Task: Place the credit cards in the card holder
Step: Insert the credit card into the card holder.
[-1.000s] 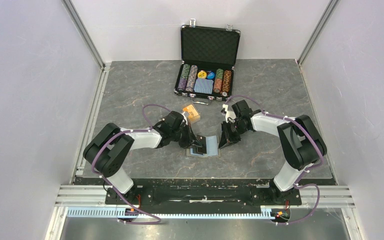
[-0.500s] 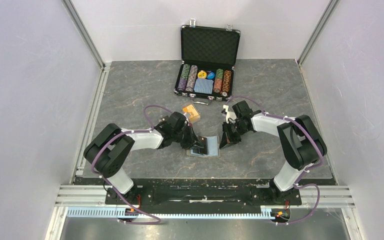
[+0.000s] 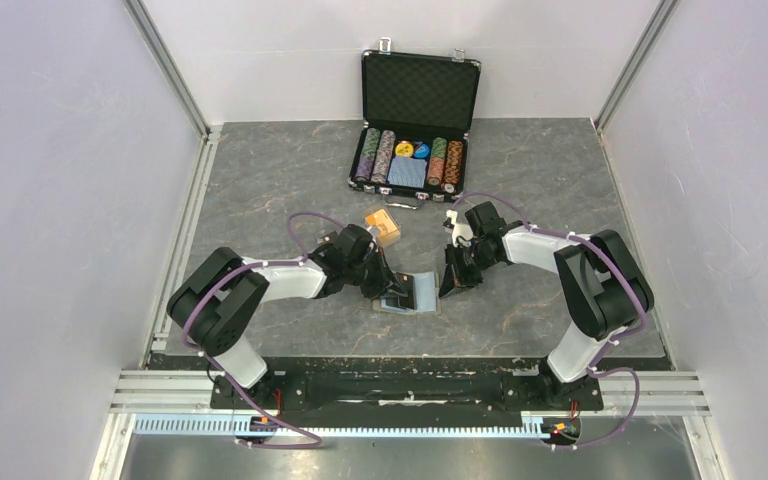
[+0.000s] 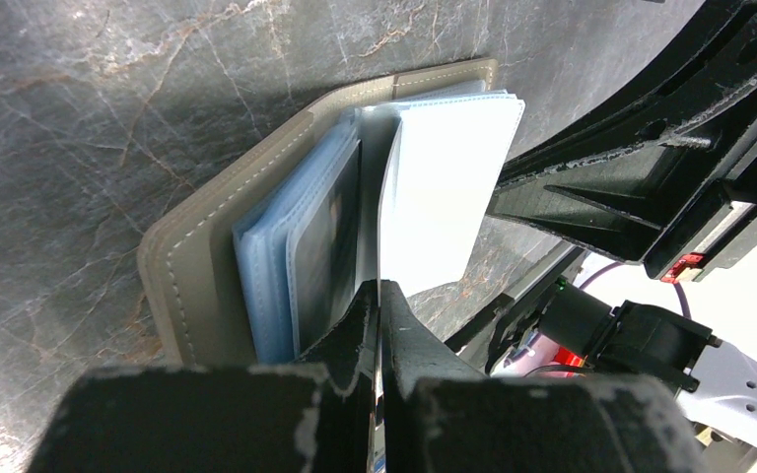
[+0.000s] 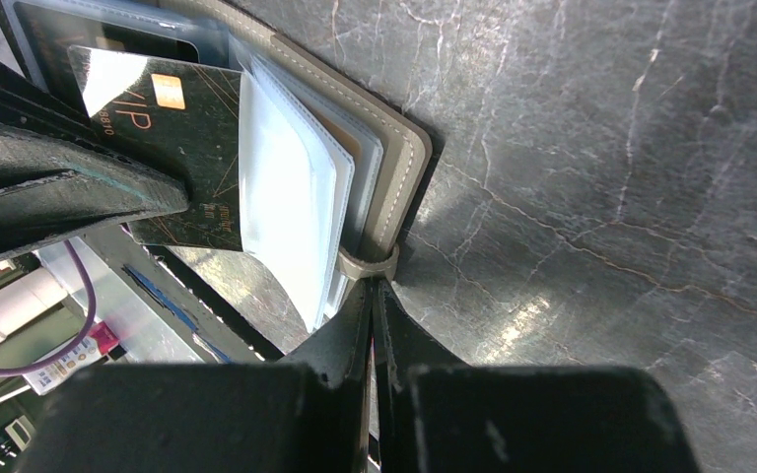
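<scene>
Little had shifted: left claw (image 4: 379, 291) pinched the black card (image 5: 179, 138) half into the wallet (image 5: 406, 148); right claw (image 5: 375, 288) pinched its strap (image 5: 368, 264).

Left wrist cam: the card holder (image 4: 192, 266) lies open on the marble table (image 4: 108, 99), with its clear blue sleeves (image 4: 444, 187) fanned up. My left gripper (image 4: 381, 291) is pinched on a thin card (image 4: 382, 394), which I see edge-on, at the sleeves. The right gripper (image 4: 513, 197) touches the holder's far edge.

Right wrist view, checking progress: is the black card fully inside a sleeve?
No, the black card shows its bare face, chip and lettering uncovered, beside the clear sleeve.
</scene>
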You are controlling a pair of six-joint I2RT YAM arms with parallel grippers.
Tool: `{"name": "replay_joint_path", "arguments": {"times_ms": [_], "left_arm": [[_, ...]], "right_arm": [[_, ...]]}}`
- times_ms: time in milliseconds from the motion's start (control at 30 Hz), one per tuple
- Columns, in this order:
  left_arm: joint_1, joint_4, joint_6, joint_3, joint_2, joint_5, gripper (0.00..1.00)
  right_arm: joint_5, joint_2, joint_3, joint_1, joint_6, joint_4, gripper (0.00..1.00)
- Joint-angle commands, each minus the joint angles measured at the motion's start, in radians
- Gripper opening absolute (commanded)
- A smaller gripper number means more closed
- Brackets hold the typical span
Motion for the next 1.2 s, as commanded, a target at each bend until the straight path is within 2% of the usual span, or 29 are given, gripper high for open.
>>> {"name": "replay_joint_path", "arguments": {"times_ms": [0, 500, 633, 767, 1067, 1167], "left_arm": [[-0.022, -0.04, -0.027, -0.008, 0.021, 0.002, 0.02], [-0.032, -0.067, 0.003, 0.047, 0.087, 0.027, 0.03], [-0.035, -0.174, 0.039, 0.083, 0.069, -0.022, 0.24], [-0.043, -0.314, 0.102, 0.161, 0.069, -0.074, 0.37], [-0.074, -0.577, 0.226, 0.348, 0.123, -0.182, 0.53], [-0.08, -0.639, 0.262, 0.397, 0.144, -0.205, 0.56]], "right_arm": [[-0.022, 0.024, -0.016, 0.008, -0.008, 0.02, 0.0], [-0.025, 0.021, -0.023, 0.008, -0.012, 0.023, 0.0], [-0.024, 0.019, -0.024, 0.008, -0.012, 0.023, 0.0], [-0.021, 0.021, -0.026, 0.007, -0.01, 0.023, 0.0], [-0.019, 0.02, -0.031, 0.009, -0.015, 0.023, 0.0], [-0.018, 0.021, -0.032, 0.007, -0.015, 0.024, 0.0]]}}
